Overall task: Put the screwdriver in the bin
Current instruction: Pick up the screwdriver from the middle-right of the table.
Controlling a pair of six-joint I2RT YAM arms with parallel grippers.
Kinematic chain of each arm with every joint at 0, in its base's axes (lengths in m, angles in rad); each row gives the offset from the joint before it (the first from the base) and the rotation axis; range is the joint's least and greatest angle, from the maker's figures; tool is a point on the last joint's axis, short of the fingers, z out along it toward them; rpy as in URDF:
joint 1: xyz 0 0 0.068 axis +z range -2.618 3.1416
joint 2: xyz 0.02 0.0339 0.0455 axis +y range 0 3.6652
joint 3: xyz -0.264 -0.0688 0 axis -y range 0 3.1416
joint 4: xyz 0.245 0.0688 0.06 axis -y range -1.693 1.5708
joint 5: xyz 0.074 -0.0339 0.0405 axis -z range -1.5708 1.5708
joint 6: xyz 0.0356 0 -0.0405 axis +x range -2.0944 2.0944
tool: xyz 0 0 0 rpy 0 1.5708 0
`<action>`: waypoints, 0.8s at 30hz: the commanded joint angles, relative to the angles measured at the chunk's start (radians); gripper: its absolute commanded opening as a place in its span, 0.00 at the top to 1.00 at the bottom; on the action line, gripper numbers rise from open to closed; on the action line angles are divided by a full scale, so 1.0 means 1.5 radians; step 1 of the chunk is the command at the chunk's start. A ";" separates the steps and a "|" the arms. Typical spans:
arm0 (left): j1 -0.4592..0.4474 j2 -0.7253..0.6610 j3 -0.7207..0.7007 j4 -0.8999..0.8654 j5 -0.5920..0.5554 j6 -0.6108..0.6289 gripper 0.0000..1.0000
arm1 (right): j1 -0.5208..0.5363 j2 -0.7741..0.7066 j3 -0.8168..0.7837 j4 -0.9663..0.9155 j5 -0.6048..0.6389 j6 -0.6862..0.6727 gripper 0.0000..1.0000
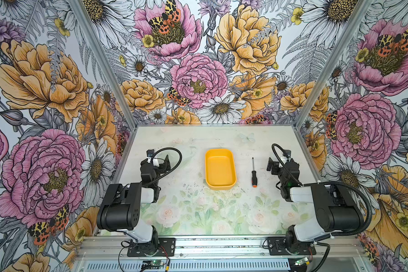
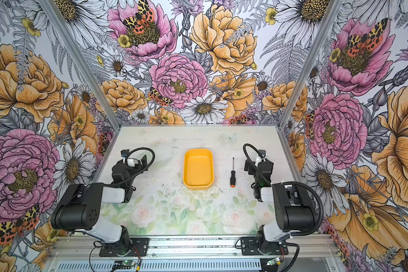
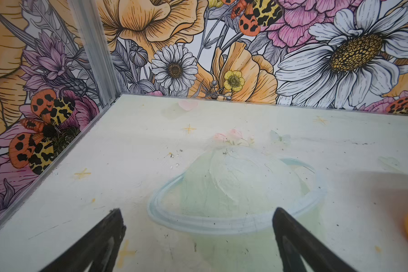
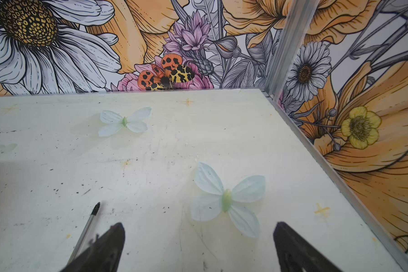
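the screwdriver [image 1: 254,172] lies flat on the table [image 1: 198,207], just right of the bin [image 1: 220,169] and not touching it, tip pointing far, orange cap near. the right gripper [image 4: 198,226] sits right of it, jaws wide apart and empty. the left gripper [image 3: 198,209], left of the bin, is also spread wide, holding nothing.
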 commanded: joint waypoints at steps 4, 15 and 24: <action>-0.004 -0.004 0.007 0.002 -0.011 -0.003 0.01 | 0.004 0.003 0.013 0.024 0.007 -0.003 0.01; -0.009 -0.025 0.014 -0.027 -0.003 0.005 0.01 | 0.003 0.004 0.013 0.024 0.008 -0.003 0.01; -0.016 -0.122 0.054 -0.177 -0.005 0.016 0.01 | 0.004 -0.008 0.017 0.012 0.013 -0.002 0.10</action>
